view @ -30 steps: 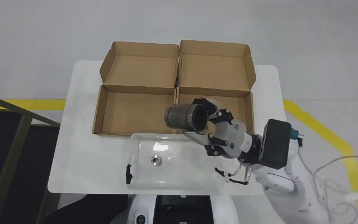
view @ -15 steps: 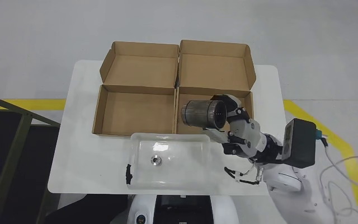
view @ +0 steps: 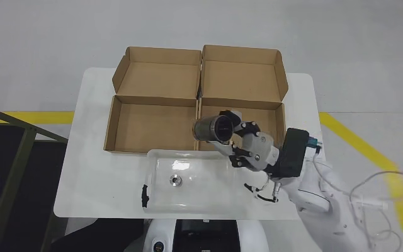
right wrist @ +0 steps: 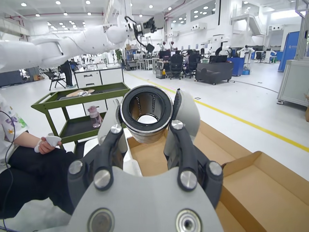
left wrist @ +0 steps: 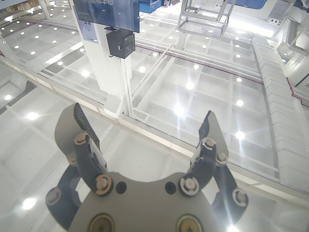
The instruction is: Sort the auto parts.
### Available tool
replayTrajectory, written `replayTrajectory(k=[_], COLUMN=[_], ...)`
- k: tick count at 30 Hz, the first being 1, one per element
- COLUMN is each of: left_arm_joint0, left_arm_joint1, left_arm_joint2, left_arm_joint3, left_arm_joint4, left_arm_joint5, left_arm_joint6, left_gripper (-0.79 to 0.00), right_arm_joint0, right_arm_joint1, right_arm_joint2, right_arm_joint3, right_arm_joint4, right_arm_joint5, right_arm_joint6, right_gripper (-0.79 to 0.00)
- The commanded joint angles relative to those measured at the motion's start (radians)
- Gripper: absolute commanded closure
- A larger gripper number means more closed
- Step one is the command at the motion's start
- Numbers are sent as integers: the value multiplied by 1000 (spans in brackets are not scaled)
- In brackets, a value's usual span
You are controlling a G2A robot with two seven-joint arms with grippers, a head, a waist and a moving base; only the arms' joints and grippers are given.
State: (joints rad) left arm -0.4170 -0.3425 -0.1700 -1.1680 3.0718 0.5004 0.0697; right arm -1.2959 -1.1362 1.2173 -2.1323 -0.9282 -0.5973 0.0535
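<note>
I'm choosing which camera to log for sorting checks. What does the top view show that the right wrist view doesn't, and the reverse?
The top view adds the layout: the white table and a clear tray with one small metal part in it, on the robot's side of the open cardboard boxes. The right wrist view adds a look down the cylindrical bearing's hollow bore, with what look like ball rows along its wall. Both show the right gripper shut on that bearing above the boxes, near where they meet.
</note>
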Motion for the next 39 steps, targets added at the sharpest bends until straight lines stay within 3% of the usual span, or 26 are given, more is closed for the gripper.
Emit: replayTrajectory(k=[1, 21, 39], left_arm_joint0=[0, 0, 0], left_arm_joint1=[0, 0, 0], left_arm_joint2=[0, 0, 0], left_arm_joint3=[0, 0, 0], left_arm_joint4=[0, 0, 0], left_arm_joint5=[0, 0, 0], left_arm_joint6=[0, 0, 0], left_gripper=[-785, -785, -785], right_arm_joint0=[11, 157, 389], right_arm_joint1=[0, -32, -112], right_arm_joint2=[-13, -220, -428], right_arm_joint3=[11, 218, 409], right_arm_joint4=[-22, -264, -282], right_arm_joint5=[4, 133, 215], right_arm_joint6=[38, 265, 349], right_gripper=[0, 0, 0])
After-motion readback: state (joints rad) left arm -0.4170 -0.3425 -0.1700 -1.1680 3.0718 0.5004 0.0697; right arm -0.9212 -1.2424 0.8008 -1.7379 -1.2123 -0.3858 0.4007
